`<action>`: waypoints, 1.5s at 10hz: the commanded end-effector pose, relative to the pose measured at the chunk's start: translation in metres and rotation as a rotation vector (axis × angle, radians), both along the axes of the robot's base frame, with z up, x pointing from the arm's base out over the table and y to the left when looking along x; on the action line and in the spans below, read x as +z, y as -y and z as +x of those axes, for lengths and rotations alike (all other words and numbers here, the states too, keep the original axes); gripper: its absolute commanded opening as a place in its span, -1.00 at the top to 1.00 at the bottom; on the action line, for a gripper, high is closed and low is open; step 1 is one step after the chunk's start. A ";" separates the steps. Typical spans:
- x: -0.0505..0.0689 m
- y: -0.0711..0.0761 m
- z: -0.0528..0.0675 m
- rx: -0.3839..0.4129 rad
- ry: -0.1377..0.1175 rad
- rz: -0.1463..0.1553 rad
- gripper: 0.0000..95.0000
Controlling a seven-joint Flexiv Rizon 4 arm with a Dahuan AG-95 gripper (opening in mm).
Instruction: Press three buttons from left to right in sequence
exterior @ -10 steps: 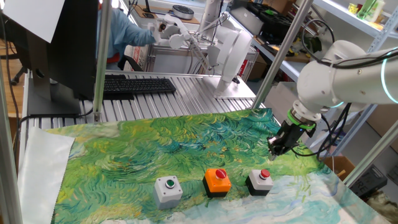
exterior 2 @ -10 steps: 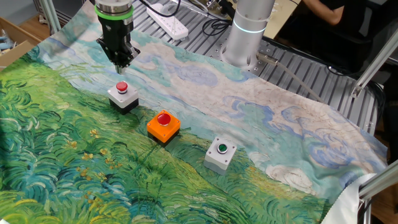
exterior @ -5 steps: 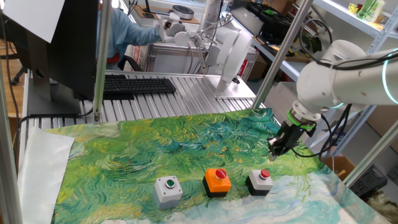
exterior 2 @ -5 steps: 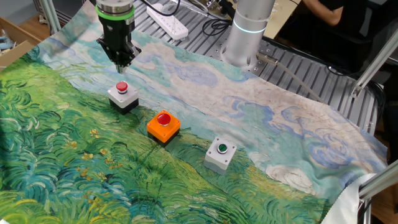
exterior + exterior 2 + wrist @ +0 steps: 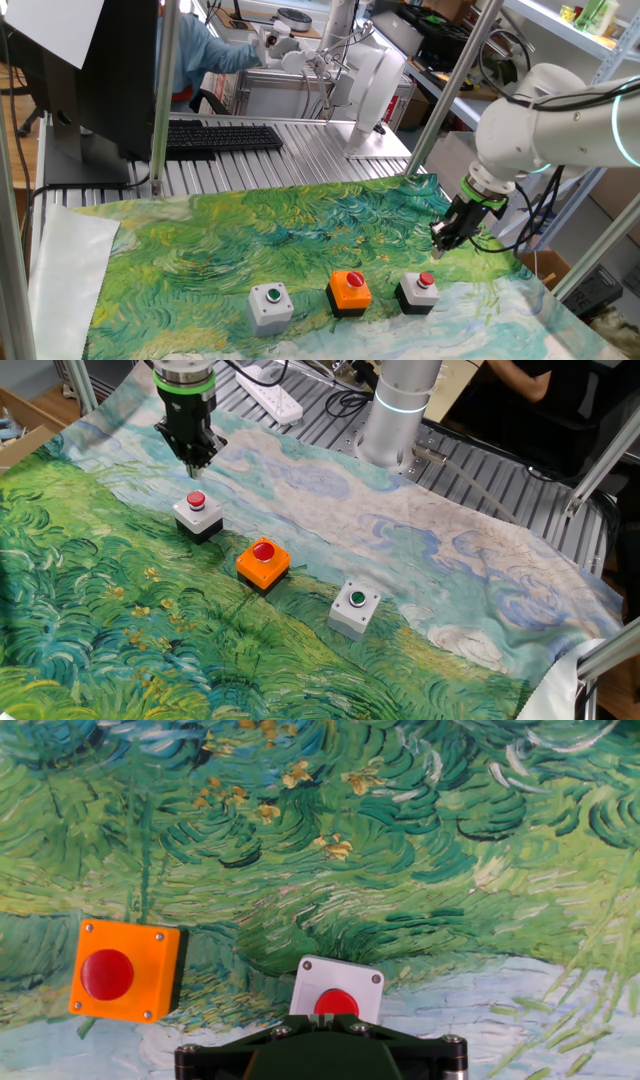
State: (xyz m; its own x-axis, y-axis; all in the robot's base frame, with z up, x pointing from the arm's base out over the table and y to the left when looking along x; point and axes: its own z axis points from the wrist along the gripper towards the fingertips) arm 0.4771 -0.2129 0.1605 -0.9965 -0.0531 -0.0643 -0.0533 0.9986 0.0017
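Painted-cloth counter [image 5: 470, 570]: I've got the jaws [image 5: 190, 460] parked above the red button on the light grey box, lined up for a press; jaw gap not visible.

A ridged metal table [image 5: 300, 150] carries a painted green-and-blue cloth [image 5: 250, 240]. On the cloth three button boxes stand in a row, apart: light grey box [image 5: 270, 305], orange box [image 5: 349, 291], light grey box with a black base [image 5: 417, 291]. A black keyboard [image 5: 222, 138] lies on the bare metal.
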 end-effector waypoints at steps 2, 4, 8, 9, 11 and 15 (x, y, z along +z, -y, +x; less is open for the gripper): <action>0.000 0.000 0.001 0.036 0.002 0.011 1.00; 0.000 0.000 0.001 0.049 0.002 0.014 1.00; 0.000 0.000 0.001 0.098 -0.004 0.002 1.00; 0.000 0.000 0.001 0.097 -0.004 0.002 1.00; 0.000 0.000 0.001 0.095 -0.003 0.002 1.00; 0.000 0.000 0.001 0.096 0.002 0.005 1.00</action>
State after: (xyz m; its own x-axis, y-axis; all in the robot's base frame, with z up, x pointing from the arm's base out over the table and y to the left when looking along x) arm 0.4778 -0.2126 0.1601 -0.9866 -0.1485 -0.0676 -0.1492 0.9888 0.0047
